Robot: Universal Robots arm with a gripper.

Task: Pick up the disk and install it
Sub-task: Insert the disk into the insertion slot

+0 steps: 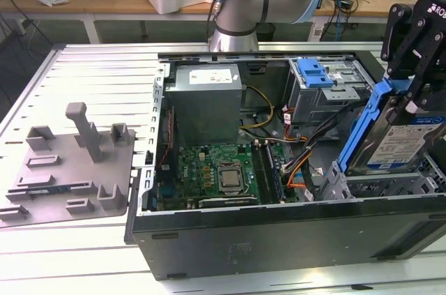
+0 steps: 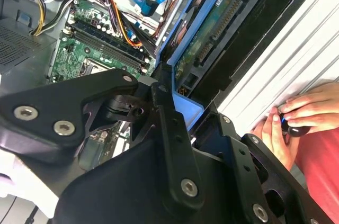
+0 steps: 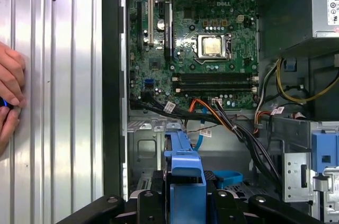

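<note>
Beneath the black fingers [image 2: 168,123] clamping it, the blue-framed silver metal disk [image 1: 398,143] hangs tilted over the grey bay [image 1: 376,187]; squaring it first seems wise.

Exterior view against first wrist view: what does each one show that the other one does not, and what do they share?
Exterior view: a grey moulded plate beside the computer case, and the disk with its label, held tilted in the claw. First wrist view: a person's hand on the ribbed table. Both: the motherboard and the disk's blue frame.
</note>
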